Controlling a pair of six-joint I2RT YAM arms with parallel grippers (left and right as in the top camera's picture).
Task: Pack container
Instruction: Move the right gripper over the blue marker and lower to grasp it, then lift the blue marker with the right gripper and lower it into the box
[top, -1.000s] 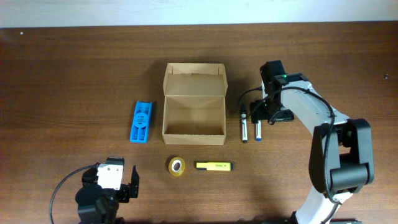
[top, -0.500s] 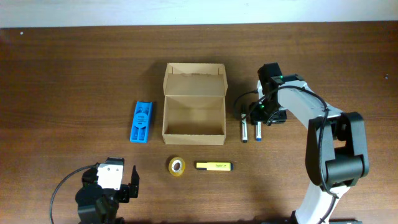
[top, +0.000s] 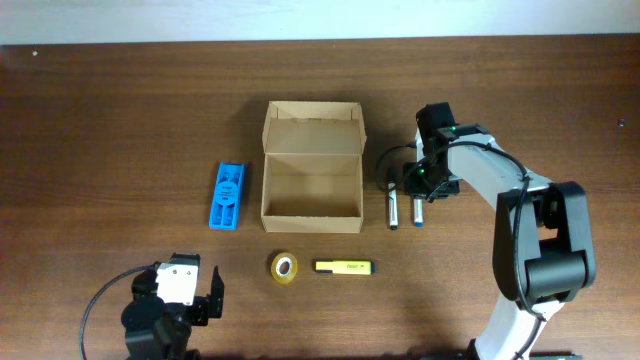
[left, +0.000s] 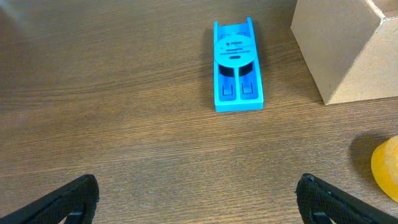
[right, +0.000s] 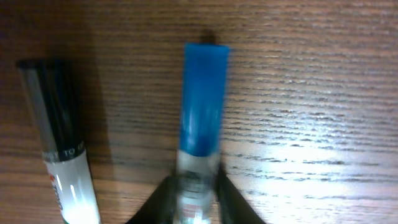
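Eased slightly toward the near edge since 1 s ago w/ the R gripper (right: 194, 208), elbow pulled in a bit toward the box side; hardly any change vs 0.5 s ago. Now pinching the blue-capped marker (right: 202, 99) by its pale barrel, fingers (right: 158, 202) blurred but pressed against both sides, cap pointing away from the R wrist cam. Lying flat on the table (top: 120, 120), just right of the black-capped marker (right: 53, 112), roughly parallel, close but apart.

Both markers just right of the cardboard box (top: 311, 170), not touching it. Box open, lid flap standing at the far side.

Left of box, near but apart: blue case (left: 236, 65), flat, long axis running away from the L wrist cam.

In front of box: yellow tape roll (top: 284, 267) and yellow highlighter (top: 344, 266), side by side w/ a gap, highlighter lying crosswise.

Parked at the near left of the table w/ the L gripper (left: 198, 199), tips spread wide, well apart from case, box and roll; only the roll's edge peeking in at the right of the L wrist view.
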